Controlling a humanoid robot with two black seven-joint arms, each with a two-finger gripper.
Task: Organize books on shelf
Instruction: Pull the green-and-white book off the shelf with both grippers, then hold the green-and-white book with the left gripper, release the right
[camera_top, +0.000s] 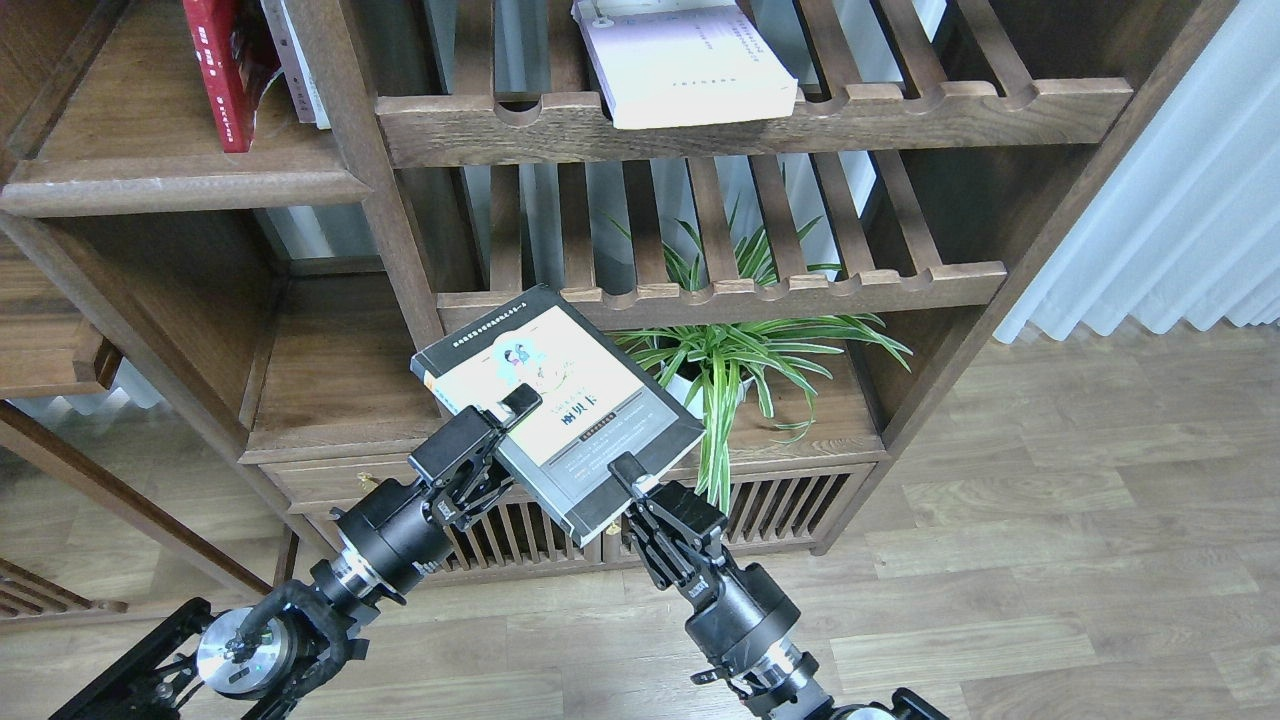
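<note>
Head view: a black book (560, 400) with a pale cover panel hangs in the air in front of the bookcase, cover up and tilted, gripped at once by both arms. The left gripper (505, 415) pinches the book's near left edge, one finger lying over the cover; the right gripper (625, 480) clamps the lower right edge near the corner. The two-handed hold looks meant to steady the book while it passes between arms or is turned upright for shelving. It sits just before the lower slatted rack (720, 290), with a plant (740, 350) behind and below. The shelf (180, 170), a solid brown board at upper left, already carries the red book (225, 70) standing beside a pale one (295, 65); it lies well apart from the held book, up and to the left. A white-lilac book (690, 65) rests flat on the upper slatted rack (760, 115), not yet shelved.
</note>
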